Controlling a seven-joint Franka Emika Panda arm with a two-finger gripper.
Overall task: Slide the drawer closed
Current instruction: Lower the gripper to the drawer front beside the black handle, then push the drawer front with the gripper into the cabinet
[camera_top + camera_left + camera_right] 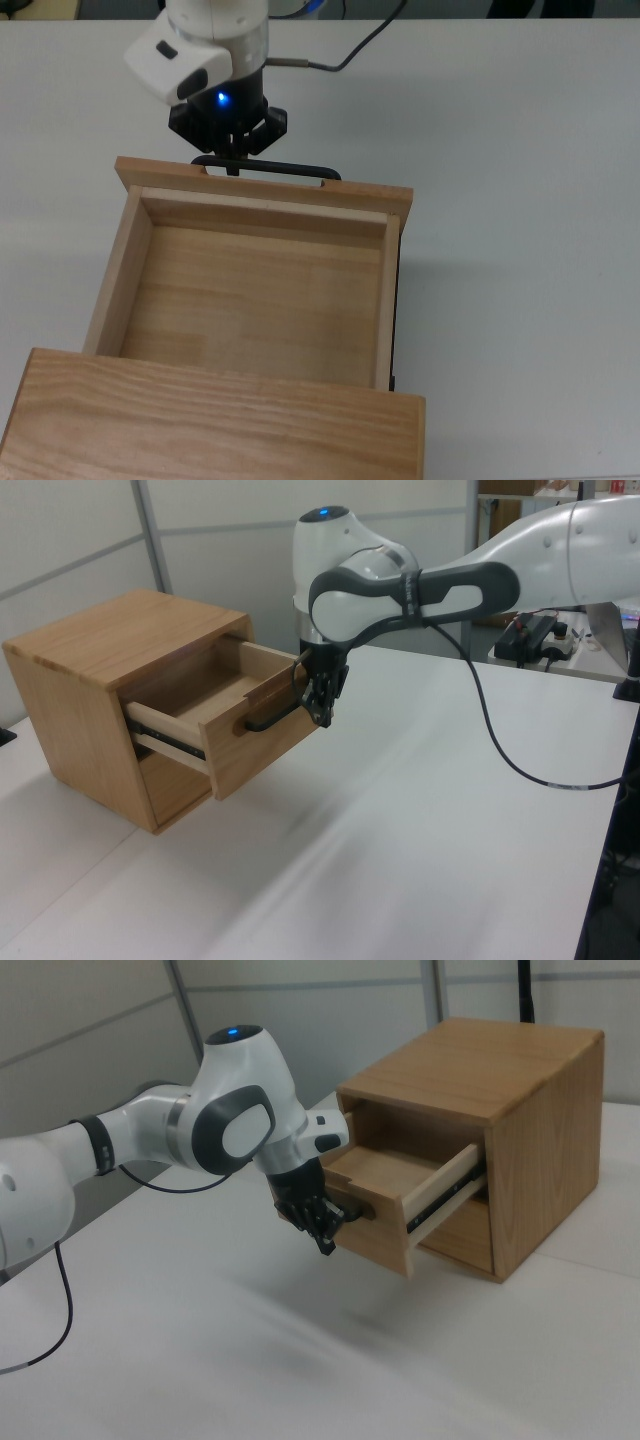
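Light wood cabinet fills the left of the left view, on a white table. Its drawer stands pulled well out toward the frame's centre, empty, with a black handle on the front panel. Just right of it, the gripper, fingers pressed together, sits against the handle. The white arm stretches off to the upper right.
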